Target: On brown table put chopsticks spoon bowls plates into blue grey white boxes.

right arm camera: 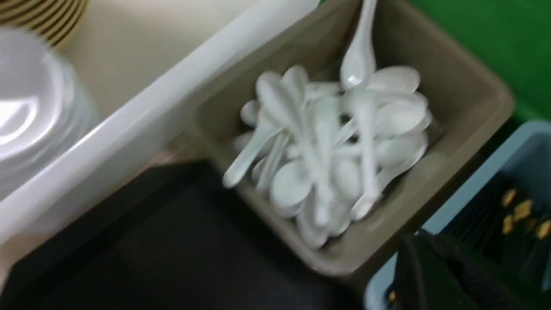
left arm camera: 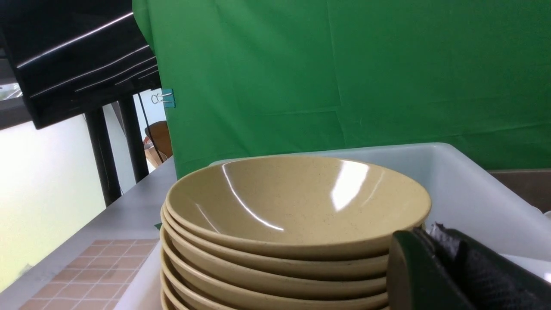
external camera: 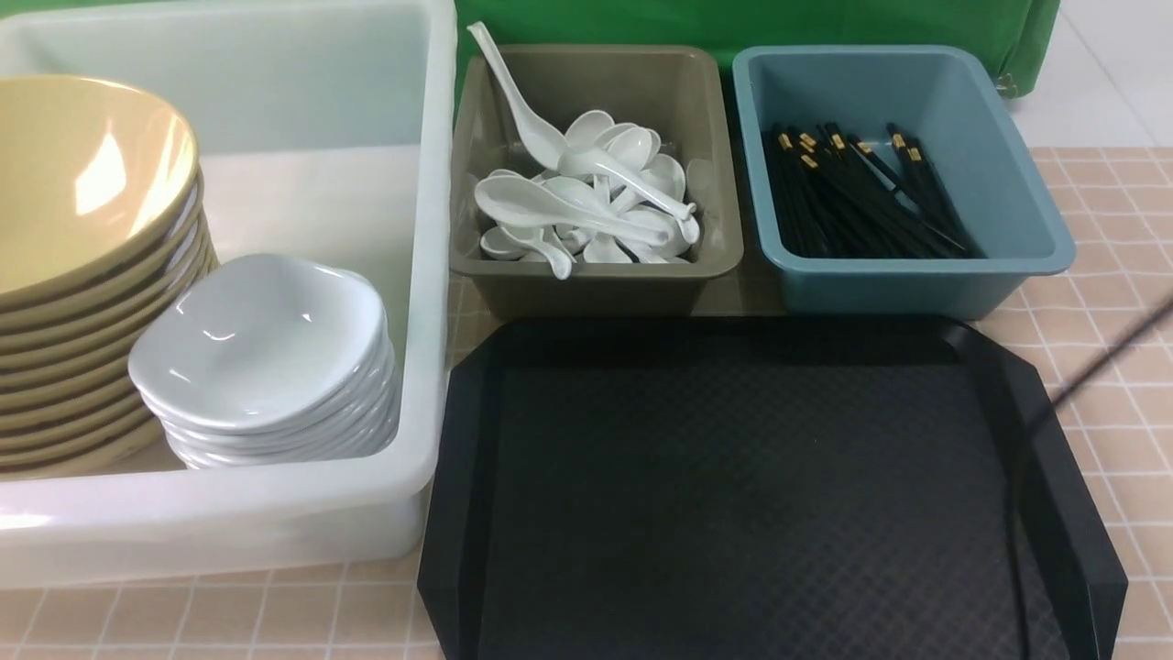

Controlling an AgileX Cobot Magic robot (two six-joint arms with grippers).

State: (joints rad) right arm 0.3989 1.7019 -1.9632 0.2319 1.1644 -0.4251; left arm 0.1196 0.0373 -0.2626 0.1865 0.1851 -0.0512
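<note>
The spoons (external camera: 586, 197) are piled in the grey box (external camera: 596, 275), just behind the black tray (external camera: 733, 495). The chopsticks (external camera: 852, 197) are laid in the blue box (external camera: 916, 284), behind the tray too. The bowls (external camera: 82, 275) and plates (external camera: 266, 357) are stacked in the white tub (external camera: 229, 522), left of the tray (sorted by kind, it seems). The left claw (left arm camera: 434, 254) and right claw (right arm camera: 434, 267) are each squeezed closed, and nothing is held.

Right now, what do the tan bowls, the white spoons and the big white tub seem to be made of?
Tan bowls: likely melamine or glazed ceramic, glossy, with sharp glints and fine specks. White spoons: same guess, smooth and shiny. White tub: plastic, translucent; its walls let light through.
</note>
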